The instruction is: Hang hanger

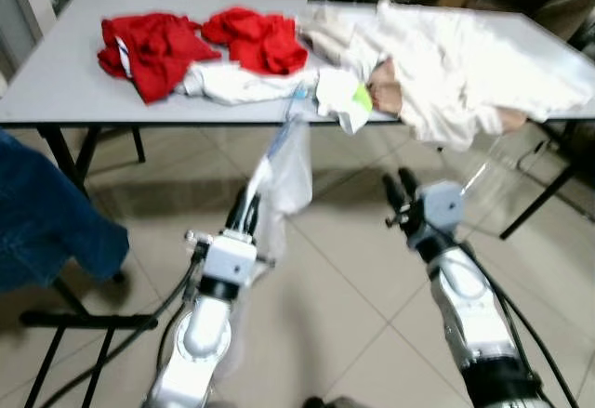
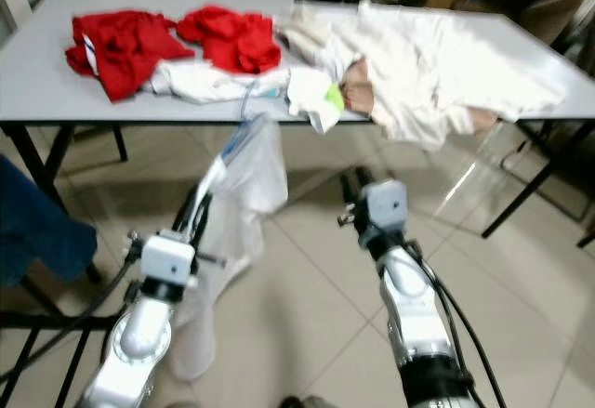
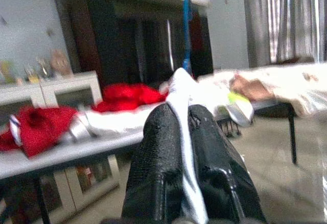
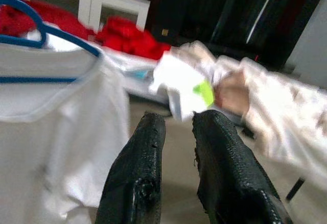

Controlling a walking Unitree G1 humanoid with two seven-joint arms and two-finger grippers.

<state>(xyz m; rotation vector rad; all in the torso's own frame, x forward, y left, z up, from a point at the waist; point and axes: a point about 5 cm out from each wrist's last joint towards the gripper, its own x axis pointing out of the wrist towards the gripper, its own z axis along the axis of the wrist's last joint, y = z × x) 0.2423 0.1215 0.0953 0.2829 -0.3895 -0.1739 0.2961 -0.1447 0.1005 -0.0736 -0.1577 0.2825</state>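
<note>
A white shirt [image 1: 290,168] hangs on a blue hanger [image 4: 57,36] in front of the table's near edge. The hanger's hook [image 3: 187,25] sticks up above the cloth. My left gripper [image 1: 244,205] is shut on the shirt's shoulder, and white cloth is pinched between its black fingers [image 3: 158,147]. My right gripper [image 1: 398,188] is held up to the right of the shirt, apart from it. Its fingers [image 4: 144,147] are close together with nothing between them.
The grey table [image 1: 56,83] ahead carries two red garments [image 1: 158,46] and a heap of white clothes [image 1: 465,64]. A blue denim garment [image 1: 42,213] hangs on a black rack at my left. Beige tile floor [image 1: 353,306] lies below my arms.
</note>
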